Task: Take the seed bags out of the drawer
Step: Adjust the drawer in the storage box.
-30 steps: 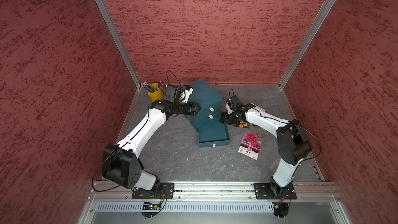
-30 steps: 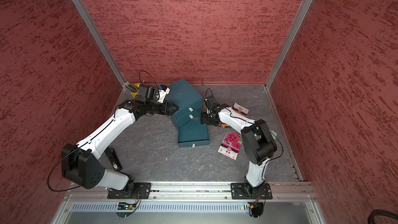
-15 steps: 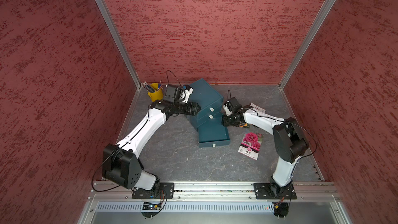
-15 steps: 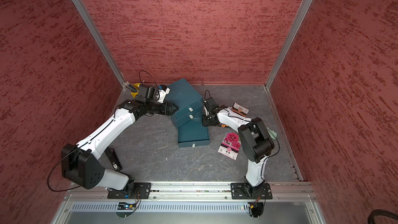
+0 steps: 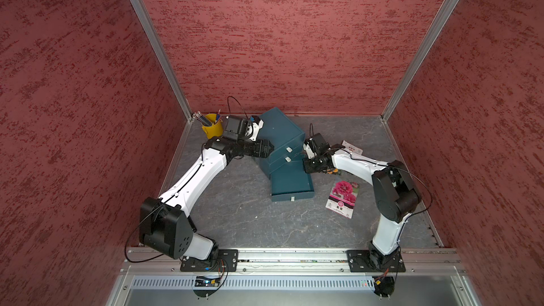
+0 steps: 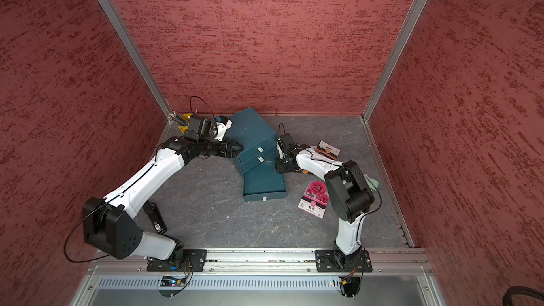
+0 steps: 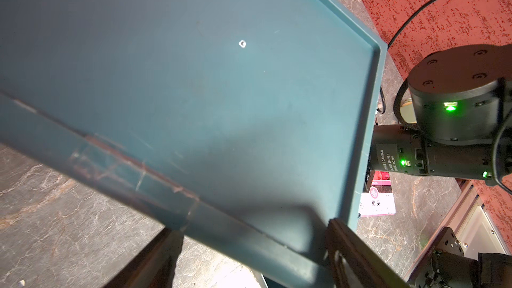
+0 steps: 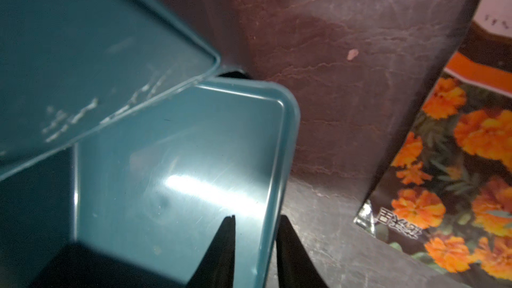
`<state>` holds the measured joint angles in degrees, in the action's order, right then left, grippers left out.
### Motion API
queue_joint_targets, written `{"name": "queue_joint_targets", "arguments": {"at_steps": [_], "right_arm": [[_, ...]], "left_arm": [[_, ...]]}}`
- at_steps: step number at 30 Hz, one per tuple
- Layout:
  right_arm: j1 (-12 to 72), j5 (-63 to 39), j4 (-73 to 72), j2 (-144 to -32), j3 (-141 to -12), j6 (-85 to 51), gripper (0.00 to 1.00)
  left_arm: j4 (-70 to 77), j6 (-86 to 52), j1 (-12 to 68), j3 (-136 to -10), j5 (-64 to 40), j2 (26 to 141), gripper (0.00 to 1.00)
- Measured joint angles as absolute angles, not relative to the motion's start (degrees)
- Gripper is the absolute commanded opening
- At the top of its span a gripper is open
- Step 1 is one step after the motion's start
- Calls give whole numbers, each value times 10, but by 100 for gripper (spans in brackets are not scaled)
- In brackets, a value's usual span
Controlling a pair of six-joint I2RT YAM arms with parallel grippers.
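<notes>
Three bags were already out on the worktop (image 5: pixel 235 222), so the drawer (image 5: pixel 291 182) looked empty and the job near done. Of these, the pink bag (image 5: pixel 343 198) lay flat right of the drawer, apart from it, in the worktop's right half. An orange bag (image 8: pixel 457 162) lay just beside the drawer's right wall, mostly under the right forearm in both top views. The other orange bag (image 6: pixel 328 151) sat further toward the back right corner.

Near the back edge the cabinet (image 5: pixel 279 126) stood skewed, bottom drawer pulled well out toward the front. Against its front left corner the left gripper (image 5: pixel 267 148) had its fingers wide apart, likely to stop the cabinet sliding or turning. Over at the drawer the right gripper (image 8: pixel 257 217) had its fingers narrowly apart astride the right wall. Couldn't tell if they pinched it; probably there to push or steady the drawer.

Room: front strip of worktop mostly bare, plenty of space. Tight at back left corner, where the bucket (image 5: pixel 211 129) sat just behind the left wrist. Orange bag under right arm could get dragged
</notes>
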<state>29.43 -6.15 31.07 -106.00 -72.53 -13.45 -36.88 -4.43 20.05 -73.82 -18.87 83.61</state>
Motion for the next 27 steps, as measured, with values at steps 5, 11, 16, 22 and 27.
{"name": "queue_joint_targets", "arguments": {"at_steps": [5,11,16,22,27], "right_arm": [[294,-55,310,-1060,-724,-121,23],[300,-54,305,-1060,-705,-93,18],[299,-50,297,-1058,-700,-80,12],[299,-49,286,-1052,-690,-72,11],[300,-48,283,-1049,-685,-68,11]], "left_arm": [[-370,-43,201,-738,-187,836,84],[-370,-40,201,-738,-183,835,84],[-371,-35,201,-738,-179,833,84],[-374,-27,199,-738,-175,832,84],[-375,-25,199,-738,-171,831,84]]}}
